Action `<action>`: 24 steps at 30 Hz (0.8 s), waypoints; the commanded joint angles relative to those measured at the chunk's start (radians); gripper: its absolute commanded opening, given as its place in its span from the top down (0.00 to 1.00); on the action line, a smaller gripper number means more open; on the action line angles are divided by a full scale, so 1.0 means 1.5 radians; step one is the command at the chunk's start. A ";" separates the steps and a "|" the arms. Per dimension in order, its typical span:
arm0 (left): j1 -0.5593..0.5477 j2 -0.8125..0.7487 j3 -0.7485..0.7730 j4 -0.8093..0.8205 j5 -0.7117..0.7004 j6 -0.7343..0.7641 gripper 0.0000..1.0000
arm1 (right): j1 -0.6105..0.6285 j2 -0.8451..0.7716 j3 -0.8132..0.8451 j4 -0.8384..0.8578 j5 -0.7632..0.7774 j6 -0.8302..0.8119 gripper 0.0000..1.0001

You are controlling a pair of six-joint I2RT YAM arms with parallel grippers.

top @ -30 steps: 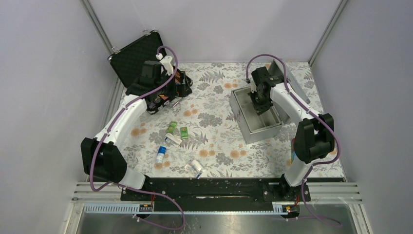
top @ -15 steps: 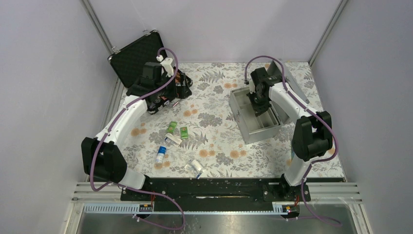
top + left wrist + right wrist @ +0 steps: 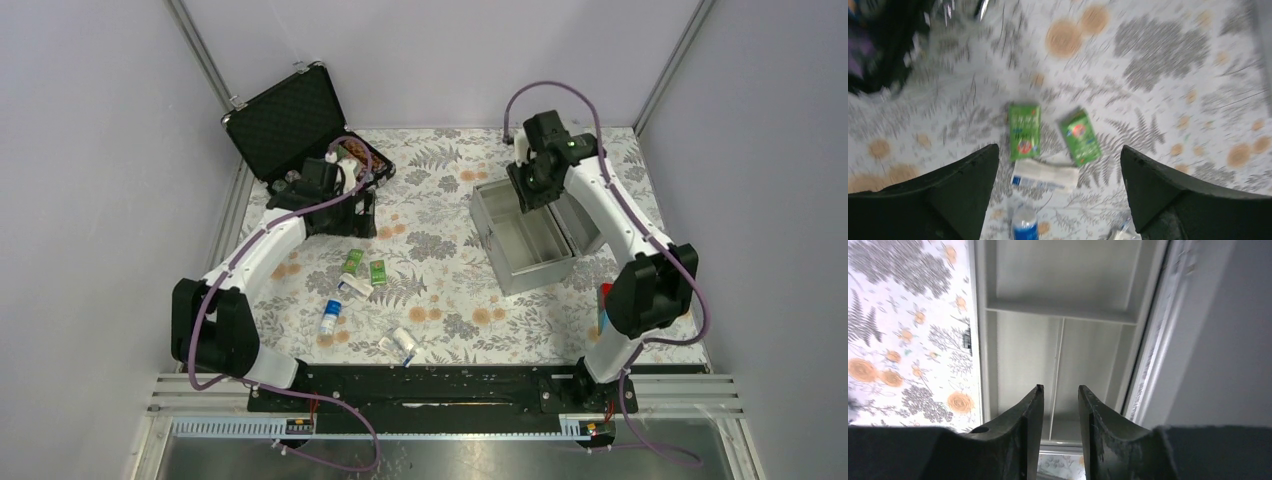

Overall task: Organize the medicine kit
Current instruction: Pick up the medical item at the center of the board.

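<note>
The medicine kit (image 3: pixel 500 250), a silver-grey metal box, stands open at the right of the table with its lid (image 3: pixel 592 205) swung back to the right. My right gripper (image 3: pixel 527 198) hangs over its far end. In the right wrist view the fingertips (image 3: pixel 1060 390) stand slightly apart, open and holding nothing, above the box's bare floor and divider (image 3: pixel 1063 310). My left gripper (image 3: pixel 345 218) is wide open (image 3: pixel 1058 155) over the floral cloth, holding nothing. Below it lie two green packets (image 3: pixel 1024 131) (image 3: pixel 1079 136), a white carton (image 3: pixel 1045 175) and a blue-labelled bottle (image 3: pixel 1024 227).
A black foam-lined case (image 3: pixel 290 120) stands open at the back left. Another small pack (image 3: pixel 400 343) lies near the front edge. A red item (image 3: pixel 603 290) shows beside the right arm's base. Frame posts and walls close in the table.
My left arm has swung from the black case toward the loose items. My right gripper has lifted out of the box toward its far end, and its jaws have parted.
</note>
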 commanded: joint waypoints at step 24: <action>0.007 0.217 -0.007 -0.026 -0.077 0.013 0.38 | 0.005 -0.119 0.059 -0.036 -0.130 -0.019 0.50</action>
